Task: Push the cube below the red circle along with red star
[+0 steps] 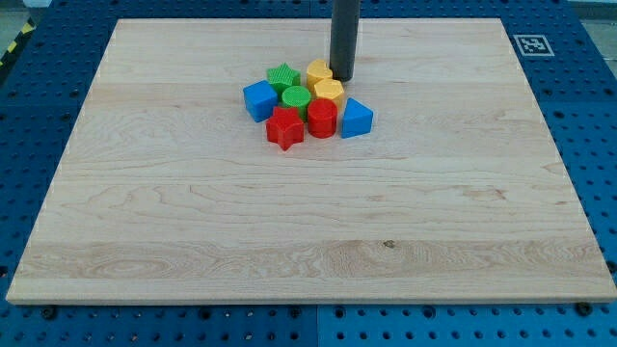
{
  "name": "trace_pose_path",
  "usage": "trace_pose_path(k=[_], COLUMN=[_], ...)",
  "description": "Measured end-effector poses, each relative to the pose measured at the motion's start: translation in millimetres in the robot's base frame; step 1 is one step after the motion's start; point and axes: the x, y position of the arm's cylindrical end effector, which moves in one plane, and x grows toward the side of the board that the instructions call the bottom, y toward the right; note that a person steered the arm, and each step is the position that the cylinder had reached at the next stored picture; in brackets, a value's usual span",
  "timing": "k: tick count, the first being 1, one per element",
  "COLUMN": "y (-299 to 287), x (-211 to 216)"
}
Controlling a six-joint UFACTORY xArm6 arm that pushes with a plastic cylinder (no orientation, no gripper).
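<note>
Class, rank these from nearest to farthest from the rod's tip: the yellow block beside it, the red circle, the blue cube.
From my tip:
1. Yellow block, touching or nearly so on the view's left.
2. Red circle, below it.
3. Blue cube, at the cluster's left.

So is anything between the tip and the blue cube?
Yes. My tip is at the cluster's upper right; two yellow blocks, the green star and green circle lie between it and the blue cube.

My tip (343,77) touching yellow block (319,71); blue cube (258,99) beside red star (284,128), green star.
</note>
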Motion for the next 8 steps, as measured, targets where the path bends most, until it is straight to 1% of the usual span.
trace_pose_path(k=[1,2,3,4,5,6,8], y=[-0.7,-23.3,-70.3,-119.6,-130.5,-125.9,-118.9], x=[0.0,-34.2,-44.6,-25.3,11.9,48.1,85.6])
